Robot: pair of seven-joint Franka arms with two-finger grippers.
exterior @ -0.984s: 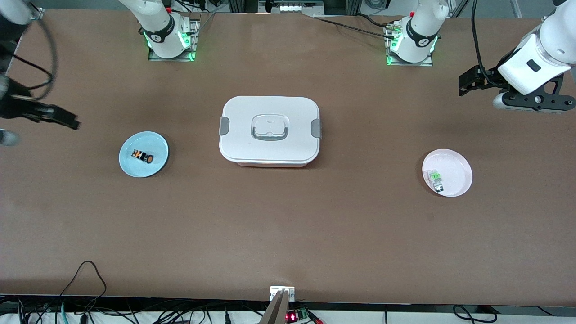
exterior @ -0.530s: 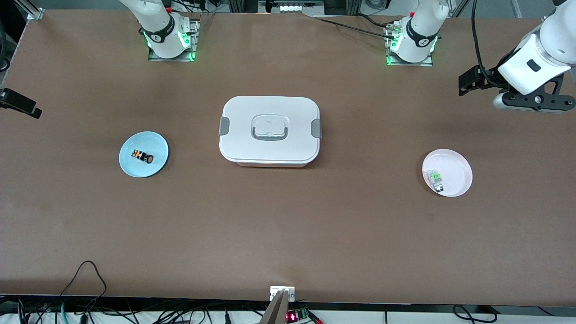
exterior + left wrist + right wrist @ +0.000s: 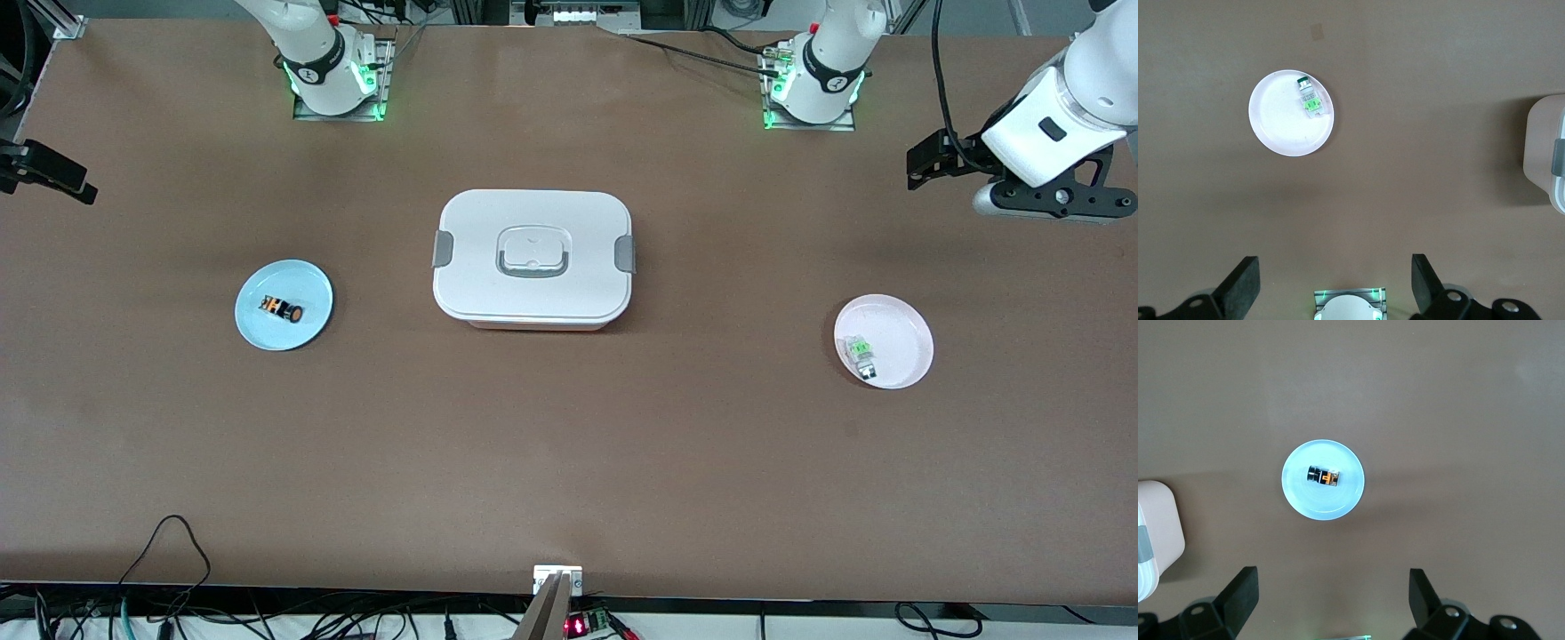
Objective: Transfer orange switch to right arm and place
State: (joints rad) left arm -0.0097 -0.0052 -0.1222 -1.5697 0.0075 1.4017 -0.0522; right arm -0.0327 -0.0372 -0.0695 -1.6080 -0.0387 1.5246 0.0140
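The orange switch (image 3: 281, 308), a tiny black block with an orange part, lies on a light blue plate (image 3: 307, 289) toward the right arm's end of the table. It also shows in the right wrist view as the orange switch (image 3: 1324, 477) on the plate (image 3: 1298, 500). My right gripper (image 3: 1331, 590) hangs open and empty, high over the table at that end and apart from the plate. Only a black part of the right hand (image 3: 49, 169) shows at the front view's edge. My left gripper (image 3: 1335, 280) waits open and empty, high over the left arm's end.
A white lidded box (image 3: 533, 258) with grey latches stands mid-table. A pink plate (image 3: 902, 333) holding a clear-and-green switch (image 3: 860, 352) lies toward the left arm's end, and shows too as the plate (image 3: 1278, 127) in the left wrist view. Cables (image 3: 169, 542) trail over the nearest table edge.
The right arm's hand has drawn back from beside the blue plate toward the table's end and now shows only at the view's edge. The left arm has barely moved.
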